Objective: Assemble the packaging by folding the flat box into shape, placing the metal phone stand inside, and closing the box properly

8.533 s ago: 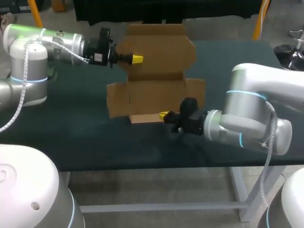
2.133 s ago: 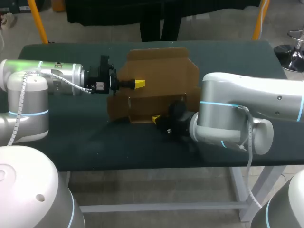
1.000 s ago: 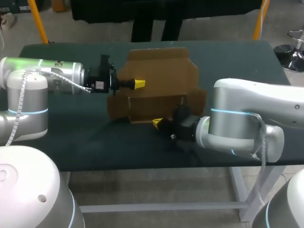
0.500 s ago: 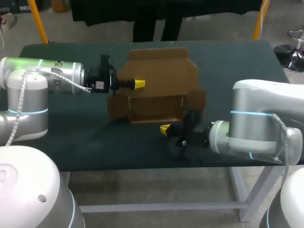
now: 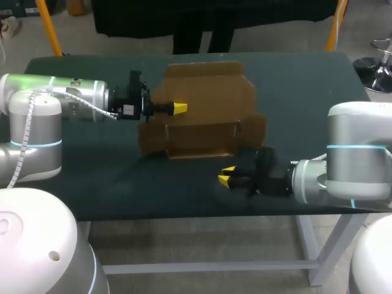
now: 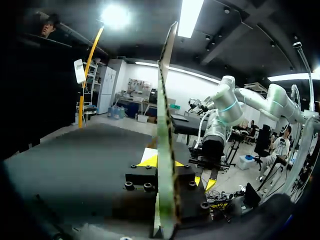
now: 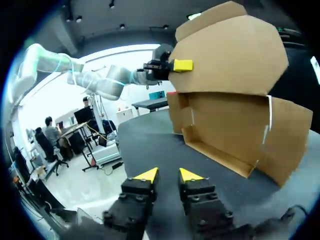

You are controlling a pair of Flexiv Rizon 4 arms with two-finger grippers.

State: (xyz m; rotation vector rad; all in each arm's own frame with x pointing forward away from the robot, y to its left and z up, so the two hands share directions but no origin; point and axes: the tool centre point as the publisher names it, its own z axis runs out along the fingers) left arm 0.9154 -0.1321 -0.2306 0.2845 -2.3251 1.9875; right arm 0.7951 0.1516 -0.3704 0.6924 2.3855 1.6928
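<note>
The brown cardboard box (image 5: 202, 131) lies partly folded mid-table, its front wall raised and its big lid panel (image 5: 205, 86) standing up at the back. My left gripper (image 5: 178, 108) is shut on the left edge of that lid panel; in the left wrist view the cardboard edge (image 6: 165, 125) runs between the two yellow tips of the left gripper (image 6: 164, 161). My right gripper (image 5: 227, 178) sits low over the table in front of the box, apart from it. In the right wrist view the right gripper (image 7: 168, 175) is open and holds nothing, with the box (image 7: 225, 130) ahead. No metal phone stand shows.
The dark green table (image 5: 92, 159) has bare surface left of the box and along its front edge. The right arm's elbow (image 5: 358, 153) hangs over the table's front right corner. Side flaps of the box (image 5: 254, 128) stick out to the left and right.
My right gripper has drawn back from the box's front wall toward the table's front edge, and its fingers have parted. The left arm and the lid panel have moved a little lower.
</note>
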